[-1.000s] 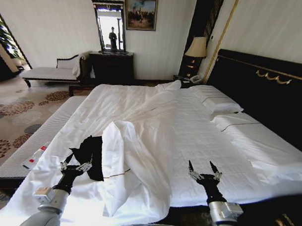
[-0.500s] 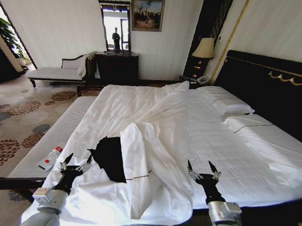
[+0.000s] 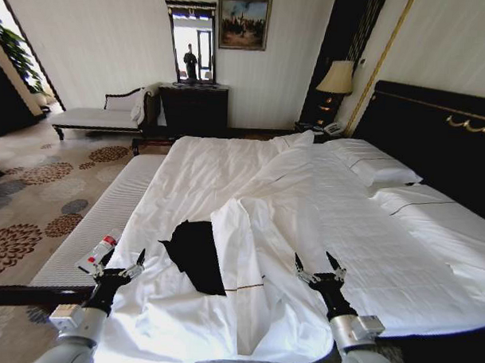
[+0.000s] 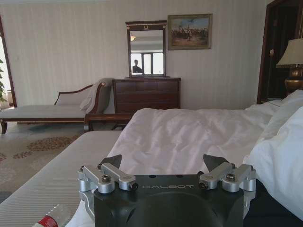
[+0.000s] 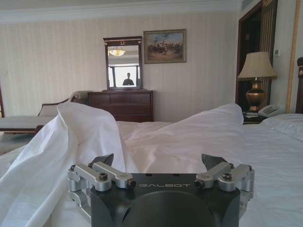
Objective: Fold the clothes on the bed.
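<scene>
Left gripper (image 3: pixel 120 266) hangs low at 7 o'clock of the head view, above the bed's (image 3: pixel 187 168) near-left edge, fingers spread wide, holding nothing; its wrist view shows the same gape (image 4: pixel 166 166). At 9 o'clock of it, a small bottle (image 3: pixel 97 254) lies on the grey bench (image 3: pixel 106 212). Black T-shirt (image 3: pixel 196 251) sits just at 2 o'clock of that gripper, half buried: a turned-back flap of white duvet (image 3: pixel 248 253) covers its right side, likely why so little shows. Visible patch runs long from 11 to 5 o'clock; which end is the collar, cannot tell. Right gripper (image 3: pixel 319 270) hovers at 5 o'clock over the duvet, equally wide open and empty (image 5: pixel 161 165), apart from the shirt, probably poised for approach.
</scene>
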